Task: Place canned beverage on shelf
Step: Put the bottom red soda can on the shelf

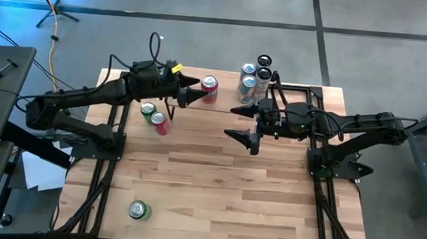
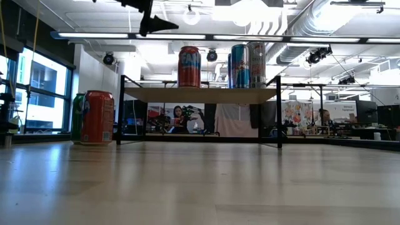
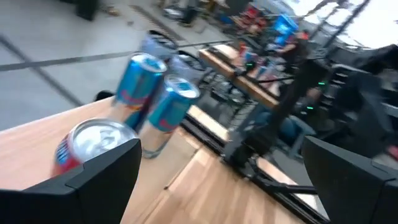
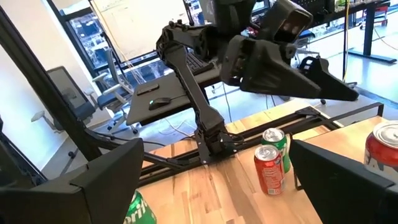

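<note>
While the left hand (image 1: 198, 95) hovers open just beside the red can (image 1: 209, 88) standing on the shelf (image 1: 238, 95) at twelve o'clock, the next can worth fetching is the red-and-green pair (image 1: 154, 118) on the bench (image 1: 216, 187) at ten o'clock; approach level, jaws straddling one can only. The right hand (image 1: 243, 125) waits open mid-bench. The Sprite label reads clearly.

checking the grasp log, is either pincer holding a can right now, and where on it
Nothing is held. The left pincer hangs open just beside the red can on the shelf; the right pincer is open over bare wood.
</note>
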Tool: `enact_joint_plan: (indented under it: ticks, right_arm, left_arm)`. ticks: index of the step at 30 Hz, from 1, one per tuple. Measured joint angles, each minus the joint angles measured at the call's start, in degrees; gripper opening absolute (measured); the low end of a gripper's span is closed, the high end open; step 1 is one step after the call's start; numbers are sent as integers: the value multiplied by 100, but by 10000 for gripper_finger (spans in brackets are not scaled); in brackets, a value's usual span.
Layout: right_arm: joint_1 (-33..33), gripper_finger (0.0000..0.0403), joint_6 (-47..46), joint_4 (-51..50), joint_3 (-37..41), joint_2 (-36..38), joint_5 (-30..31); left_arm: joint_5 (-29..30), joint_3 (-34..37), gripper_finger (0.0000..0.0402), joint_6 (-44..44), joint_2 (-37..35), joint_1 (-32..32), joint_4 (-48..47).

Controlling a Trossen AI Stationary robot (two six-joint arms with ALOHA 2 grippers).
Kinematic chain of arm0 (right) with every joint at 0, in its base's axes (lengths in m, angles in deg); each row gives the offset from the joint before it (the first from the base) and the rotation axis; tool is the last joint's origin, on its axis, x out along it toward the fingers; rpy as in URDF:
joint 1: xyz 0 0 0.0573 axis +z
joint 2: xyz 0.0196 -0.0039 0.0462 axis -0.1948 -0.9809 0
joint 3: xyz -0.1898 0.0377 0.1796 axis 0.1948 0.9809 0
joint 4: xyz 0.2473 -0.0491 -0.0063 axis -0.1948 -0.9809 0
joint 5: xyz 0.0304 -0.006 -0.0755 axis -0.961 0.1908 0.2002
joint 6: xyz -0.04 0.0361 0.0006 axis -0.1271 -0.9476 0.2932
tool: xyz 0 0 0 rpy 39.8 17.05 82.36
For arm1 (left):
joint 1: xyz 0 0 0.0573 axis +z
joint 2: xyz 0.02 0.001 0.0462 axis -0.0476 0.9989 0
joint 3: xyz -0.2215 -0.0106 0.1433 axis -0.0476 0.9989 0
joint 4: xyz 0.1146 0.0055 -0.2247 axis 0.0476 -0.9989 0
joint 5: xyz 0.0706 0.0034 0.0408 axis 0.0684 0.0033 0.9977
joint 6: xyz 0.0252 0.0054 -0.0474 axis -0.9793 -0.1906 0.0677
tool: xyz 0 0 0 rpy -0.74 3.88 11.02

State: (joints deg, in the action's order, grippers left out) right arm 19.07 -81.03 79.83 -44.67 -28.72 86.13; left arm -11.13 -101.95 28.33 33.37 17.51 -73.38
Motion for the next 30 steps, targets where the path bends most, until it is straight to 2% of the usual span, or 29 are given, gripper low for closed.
enact_joint_plan:
  ticks: [4,10,13,16,23,30]
  right_arm:
    - [2,387,257,-53,0,0,253]
    - [0,387,732,-92,0,112,934]
    - [0,387,869,-121,0,197,1103]
    - [0,387,995,-151,0,293,1165]
    - [0,387,1130,-449,0,568,1344]
    - [0,387,1131,-667,0,781,1421]
  left_arm:
    - [707,-485,400,-83,176,-323,-612]
    - [2353,-1812,400,40,1157,-644,-3146]
    - [2837,-2221,400,472,1665,-699,-3855]
    - [3007,-2395,400,818,1989,-758,-3937]
    - [3974,-2455,400,1381,2354,-969,-3948]
    - [4206,-2452,400,1473,2772,-1070,-3401]
